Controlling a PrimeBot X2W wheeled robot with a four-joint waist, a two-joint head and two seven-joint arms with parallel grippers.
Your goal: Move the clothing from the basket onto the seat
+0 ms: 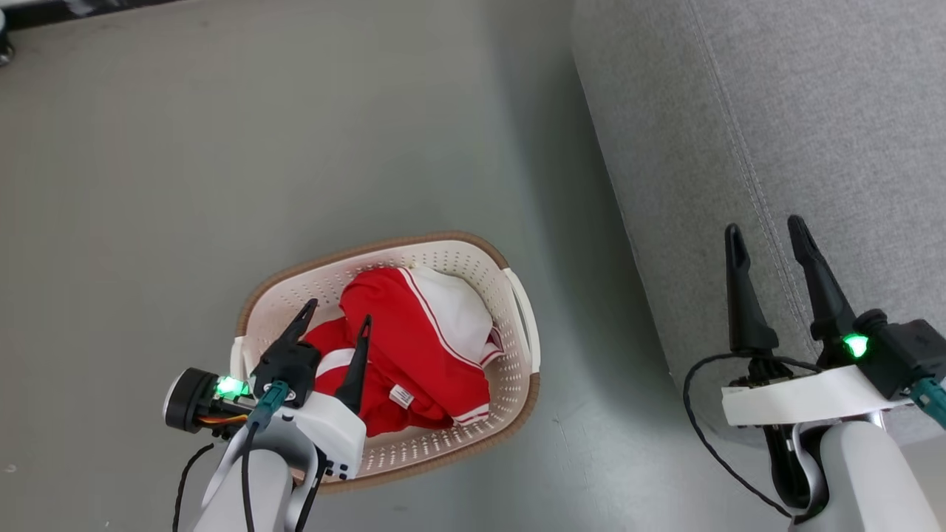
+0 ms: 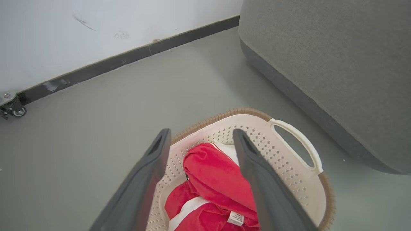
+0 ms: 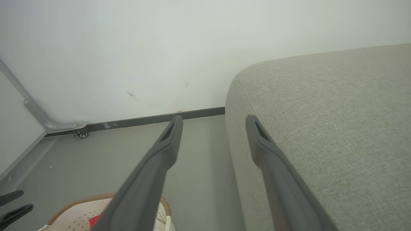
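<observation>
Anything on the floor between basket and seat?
Nothing: only bare grey floor between the basket and the seat, shown in the head view and the left wrist view.

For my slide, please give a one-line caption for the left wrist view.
Open left claw poised over red clothing in the cream basket, beside the grey seat.

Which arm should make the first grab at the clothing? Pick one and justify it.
Left. The left gripper hangs open right above the clothing in the basket. The right gripper, also open, is over the edge of the seat, well to the side of the basket.
</observation>
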